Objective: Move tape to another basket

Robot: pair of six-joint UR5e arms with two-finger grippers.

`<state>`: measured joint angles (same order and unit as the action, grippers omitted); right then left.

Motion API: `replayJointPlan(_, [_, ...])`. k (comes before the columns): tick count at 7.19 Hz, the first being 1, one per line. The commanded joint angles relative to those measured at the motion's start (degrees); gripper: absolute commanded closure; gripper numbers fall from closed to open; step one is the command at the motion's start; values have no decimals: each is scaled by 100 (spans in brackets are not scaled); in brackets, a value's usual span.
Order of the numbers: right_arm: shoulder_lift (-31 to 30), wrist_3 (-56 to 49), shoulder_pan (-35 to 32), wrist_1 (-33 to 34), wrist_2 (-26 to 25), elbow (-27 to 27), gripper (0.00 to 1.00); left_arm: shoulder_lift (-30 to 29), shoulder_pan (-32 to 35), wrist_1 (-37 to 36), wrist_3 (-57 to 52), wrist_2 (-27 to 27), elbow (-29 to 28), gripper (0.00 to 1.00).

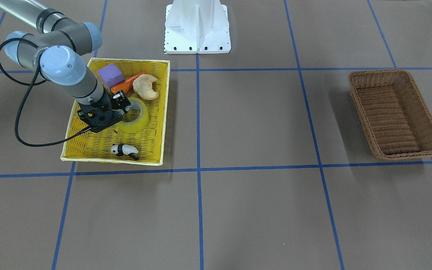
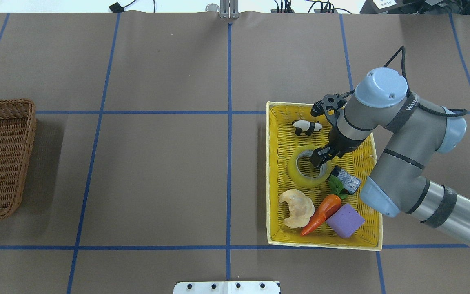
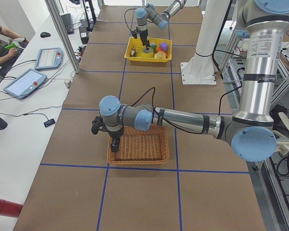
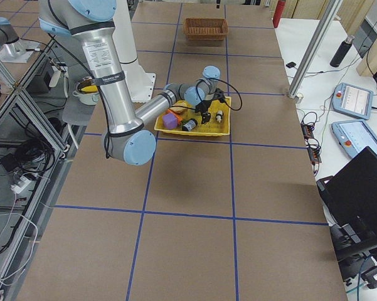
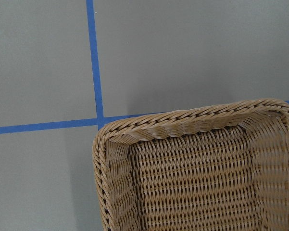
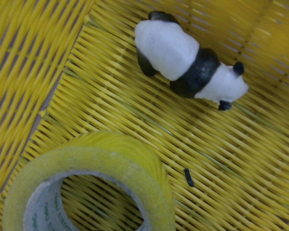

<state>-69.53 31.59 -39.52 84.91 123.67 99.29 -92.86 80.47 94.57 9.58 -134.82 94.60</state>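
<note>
Reaching with the right gripper down onto the wall of the tape, the roll lying flat in the yellow basket between the panda and the pastry toy; cannot tell whether spread or clamped on that wall. Looks like the grasp step, with nothing lifted yet. Calls next for 1 firm pinch, a lift clear of the yellow rim, then a long carry to the brown basket, well apart across the table.
</note>
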Motion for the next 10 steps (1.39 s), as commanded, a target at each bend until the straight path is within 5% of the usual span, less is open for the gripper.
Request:
replayJointPlan(1, [0, 5, 6, 8, 0, -15, 70, 22, 3, 0, 0, -9, 40, 2])
replayJointPlan(3, [0, 14, 14, 8, 8, -15, 100, 31, 3, 9, 0, -10, 40, 2])
replayJointPlan(6, [0, 14, -352, 61, 200, 378, 100, 31, 3, 0, 0, -10, 49, 2])
replayJointPlan(8, [-8, 22, -1213, 18, 1470, 521, 100, 23, -5, 9, 9, -27, 145, 2])
replayJointPlan(10, [53, 1541, -1287, -209, 1836, 591, 100, -21, 3, 26, 9, -884, 198, 2])
